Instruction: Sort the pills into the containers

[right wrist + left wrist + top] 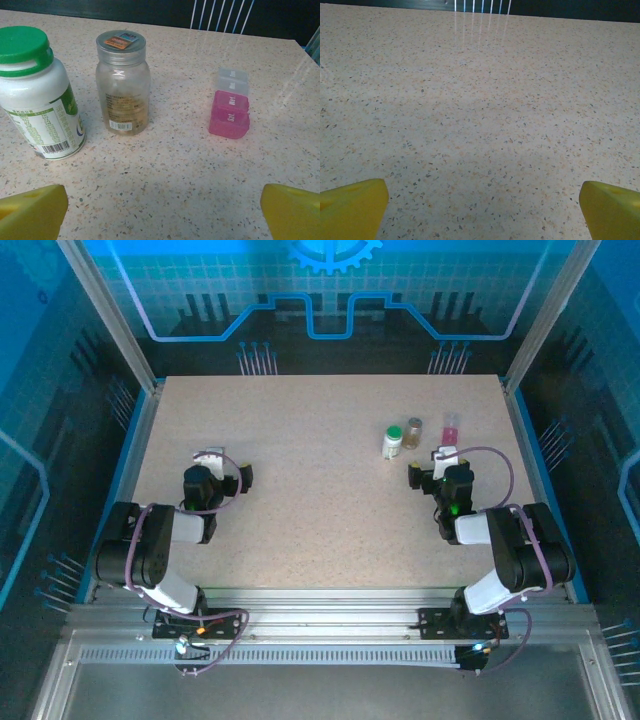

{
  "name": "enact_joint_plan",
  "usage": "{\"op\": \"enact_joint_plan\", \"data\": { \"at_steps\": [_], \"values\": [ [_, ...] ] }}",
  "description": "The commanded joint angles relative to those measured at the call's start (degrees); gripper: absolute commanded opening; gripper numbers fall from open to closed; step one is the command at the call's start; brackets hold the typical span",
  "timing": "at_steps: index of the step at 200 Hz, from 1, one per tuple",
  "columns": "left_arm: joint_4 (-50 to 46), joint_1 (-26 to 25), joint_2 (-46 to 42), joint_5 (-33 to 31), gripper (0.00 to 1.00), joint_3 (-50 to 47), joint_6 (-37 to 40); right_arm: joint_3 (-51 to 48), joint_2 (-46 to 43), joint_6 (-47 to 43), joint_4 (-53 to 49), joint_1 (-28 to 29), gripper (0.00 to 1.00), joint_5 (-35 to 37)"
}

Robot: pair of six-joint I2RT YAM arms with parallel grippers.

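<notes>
Right gripper (162,212) spread, empty. Green-capped white bottle (40,100) ahead-left, brownish vial (122,85) beside it, pink pill organizer (230,110) ahead-right. Left gripper (482,210) spread too. Centre on one container; avoid nudging neighbours.

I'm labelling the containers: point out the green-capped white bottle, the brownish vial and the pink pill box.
green-capped white bottle (36,94), right wrist view, white body below cap.
brownish vial (122,87), right wrist view, middle of its wall.
pink pill box (231,102), right wrist view, upper pink lid.
</notes>
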Motion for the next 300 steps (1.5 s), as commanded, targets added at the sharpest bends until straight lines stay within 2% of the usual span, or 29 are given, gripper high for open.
{"op": "enact_joint_plan", "data": {
  "at_steps": [1, 26, 52, 74, 93, 128, 151, 164, 182, 213, 239, 259, 284, 300],
  "values": [
    [-0.2, 0.5, -1.2, 1.0, 0.99, 1.1, 0.1, 0.4, -0.4, -0.8, 1.4, 1.2, 1.0, 1.6],
    [0.1, 0.3, -1.2, -0.3, 0.99, 0.9, 0.0, 0.5, -0.4, -0.8, 1.3, 1.2, 1.0, 1.7],
    [7.5, -1.7, -2.1, -5.5, 0.99, -3.0, 0.9, 0.5, -0.4, -0.8, 1.4, 1.2, 1.0, 1.7],
    [-4.8, -3.5, -10.0, -16.1, 0.99, -0.7, -1.1, 0.1, -0.5, -1.3, 2.2, 2.1, 1.0, 3.4],
    [-14.4, -3.9, -15.8, -25.9, 0.99, 0.6, -7.3, -0.2, -1.9, -0.9, 1.6, 2.4, 1.0, 5.0],
    [-21.2, -3.9, -23.4, -32.5, 0.99, 1.0, -14.8, -0.6, -2.1, -1.0, 2.4, 2.3, 1.0, 5.0],
    [-22.9, -4.0, -26.4, -32.6, 0.99, 0.8, -19.2, -1.0, -4.2, -1.3, 1.7, 2.7, 1.0, 5.5],
    [-23.9, -4.0, -28.0, -33.1, 0.99, 0.3, -23.4, 2.0, -8.6, 0.3, -7.4, 3.2, 1.0, 11.0],
    [-24.1, -3.9, -30.1, -32.1, 0.99, -0.5, -26.3, 6.4, -13.7, 3.0, -18.4, 2.8, 1.0, 14.0],
    [-20.6, -3.9, -32.6, -26.9, 0.99, -2.5, -25.3, 15.6, -17.1, 10.4, -37.2, 2.0, 1.0, 10.2],
    [-20.8, -3.9, -32.9, -25.1, 0.99, -2.8, -25.1, 22.6, -16.1, 12.4, -48.1, 1.8, 1.0, 7.8],
    [-19.4, -4.0, -32.9, -20.1, 0.99, -2.4, -23.6, 28.4, -13.1, 14.7, -55.9, 0.8, 1.0, 7.4],
    [-16.1, -4.0, -31.2, -12.6, 0.99, -2.4, -22.5, 36.3, -5.9, 17.1, -62.2, -3.5, 1.0, 6.7],
    [-15.3, -4.0, -29.4, -11.0, 0.99, -2.1, -22.5, 40.1, -0.9, 17.6, -64.0, -6.5, 0.98, 4.8]
  ]
}}
